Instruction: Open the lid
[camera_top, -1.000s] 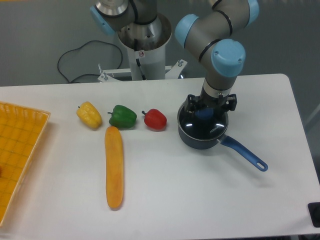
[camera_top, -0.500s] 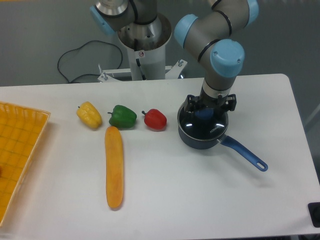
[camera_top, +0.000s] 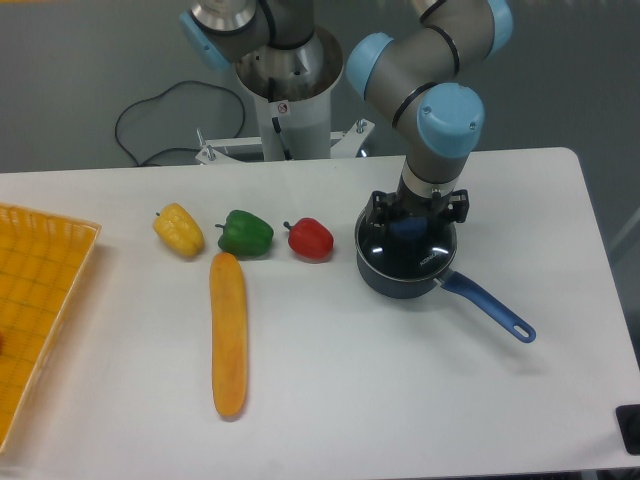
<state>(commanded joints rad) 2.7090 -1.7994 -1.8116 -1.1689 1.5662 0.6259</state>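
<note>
White counter (camera_top: 400, 400) carries one lid (camera_top: 400, 250), seated on one dark blue saucepan (camera_top: 385, 280). One gripper (camera_top: 408, 226) stands directly over the lid's blue knob; it is open, not clenched. Leftward: three peppers, red (camera_top: 310, 239), green (camera_top: 245, 232), yellow (camera_top: 178, 229); one long orange vegetable (camera_top: 228, 333); one yellow basket (camera_top: 30, 300).

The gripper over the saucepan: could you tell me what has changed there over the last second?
The arm's wrist has drifted slightly left, while the gripper stays low over the lid around its knob. The lid is still on the saucepan; peppers and the rest lie unmoved.
</note>
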